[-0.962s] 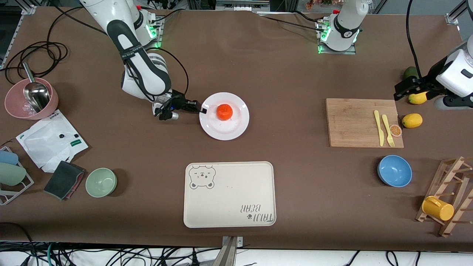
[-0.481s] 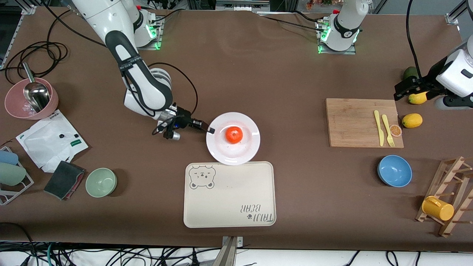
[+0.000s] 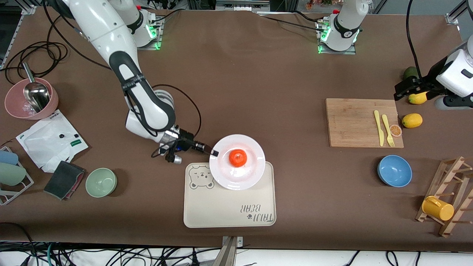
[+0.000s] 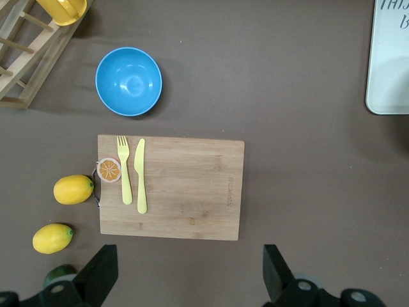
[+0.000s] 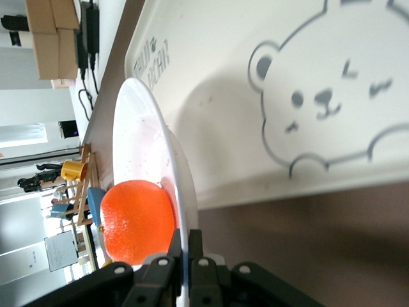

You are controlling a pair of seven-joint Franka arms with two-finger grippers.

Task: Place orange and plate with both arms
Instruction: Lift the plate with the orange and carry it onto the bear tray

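The white plate (image 3: 247, 173) carries the orange (image 3: 237, 157) in its middle and hangs partly over the cream bear-print tray (image 3: 221, 207). My right gripper (image 3: 212, 151) is shut on the plate's rim at the edge toward the right arm's end of the table. The right wrist view shows the plate (image 5: 137, 137) edge-on, the orange (image 5: 137, 220) on it, and my right gripper (image 5: 187, 246) pinching the rim. My left gripper (image 3: 401, 90) waits open in the air by the lemons, past the cutting board's end, with nothing between its fingers (image 4: 102, 272).
A wooden cutting board (image 3: 354, 123) holds a yellow fork, a knife and an orange slice. Two lemons (image 3: 412, 120) and a blue bowl (image 3: 394, 170) lie near it. A green bowl (image 3: 101, 182), a pink bowl (image 3: 14, 105) and a dish rack (image 3: 449, 199) stand at the table's ends.
My right gripper has carried the plate with the orange toward the front camera, from the bare table to over the tray's corner. The left arm has not moved.
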